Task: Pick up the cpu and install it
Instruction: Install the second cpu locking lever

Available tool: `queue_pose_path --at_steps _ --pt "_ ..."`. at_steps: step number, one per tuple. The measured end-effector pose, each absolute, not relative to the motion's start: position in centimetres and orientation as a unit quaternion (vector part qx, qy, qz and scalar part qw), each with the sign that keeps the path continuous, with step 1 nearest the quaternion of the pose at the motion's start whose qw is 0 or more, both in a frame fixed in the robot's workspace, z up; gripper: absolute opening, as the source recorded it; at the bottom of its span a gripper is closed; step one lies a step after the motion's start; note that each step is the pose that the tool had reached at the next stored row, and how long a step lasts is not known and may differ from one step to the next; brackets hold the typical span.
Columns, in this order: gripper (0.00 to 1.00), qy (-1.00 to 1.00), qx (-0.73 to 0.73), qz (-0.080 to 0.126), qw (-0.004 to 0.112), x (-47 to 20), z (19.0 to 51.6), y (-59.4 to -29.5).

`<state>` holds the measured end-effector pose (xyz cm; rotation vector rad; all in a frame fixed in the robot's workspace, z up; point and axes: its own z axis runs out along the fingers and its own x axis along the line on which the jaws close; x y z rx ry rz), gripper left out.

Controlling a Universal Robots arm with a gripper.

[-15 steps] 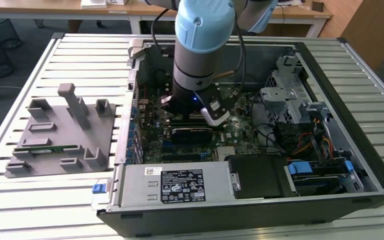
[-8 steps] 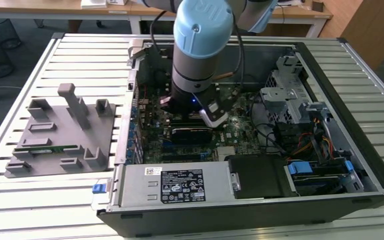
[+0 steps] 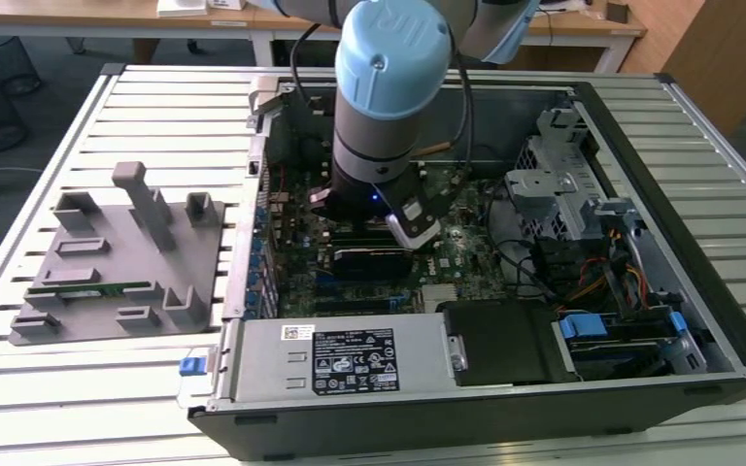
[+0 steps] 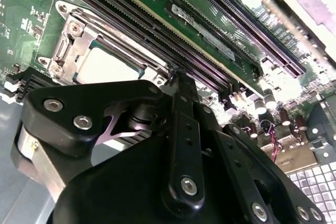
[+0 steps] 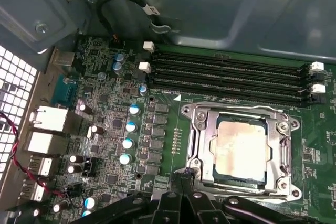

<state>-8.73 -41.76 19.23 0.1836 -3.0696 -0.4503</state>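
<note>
The cpu (image 5: 240,146) lies flat in the motherboard socket, its silver top framed by the metal socket bracket (image 5: 195,129); it also shows in the second wrist view as the cpu (image 4: 107,64). My gripper (image 5: 184,173) hovers at the socket's edge, just beside the cpu, holding nothing. In the second wrist view the gripper (image 4: 176,75) has its black fingers pressed together. In the exterior view the arm (image 3: 380,116) reaches down into the open computer case (image 3: 684,282).
Empty memory slots (image 5: 231,77) run beside the socket. Capacitors (image 5: 128,127) and rear ports (image 5: 44,145) stand nearby. A grey fixture tray (image 3: 127,243) with a green memory stick (image 3: 88,289) sits at the exterior view's left. Cables (image 3: 593,272) and drive bays crowd the case's right.
</note>
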Motion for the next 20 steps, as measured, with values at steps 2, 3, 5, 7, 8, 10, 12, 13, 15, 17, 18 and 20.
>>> queue_pose_path --at_steps 2,3,5,7,8,10,12,13,15,17,18,20 --pt "0.11 -0.987 0.059 -0.146 0.017 -8.74 19.15 -41.75" --pt "0.11 -0.987 0.059 -0.146 0.017 -8.75 19.11 -41.75" --pt "0.11 -0.987 0.059 -0.147 0.016 -8.79 19.03 -41.74" --pt "0.11 -0.987 0.059 -0.147 0.017 -8.86 18.99 -41.75" --pt "0.11 -0.987 0.059 -0.148 0.017 -8.9 18.98 -41.75" --pt "0.11 -0.987 0.059 -0.148 0.017 -8.95 18.95 -41.75" --pt "0.11 -0.987 0.059 -0.149 0.017 -8.99 18.92 -41.74" --pt "0.11 -0.987 0.059 -0.149 0.016 -9.01 18.89 -41.73" --pt "0.11 -0.987 0.059 -0.15 0.016 -9.05 18.85 -41.72" --pt "0.11 -0.987 0.059 -0.151 0.016 -9.08 18.79 -41.72" --pt "0.11 -0.987 0.059 -0.151 0.016 -9.08 18.77 -41.72" --pt "0.11 -0.987 0.059 -0.151 0.016 -9.1 18.77 -41.73"
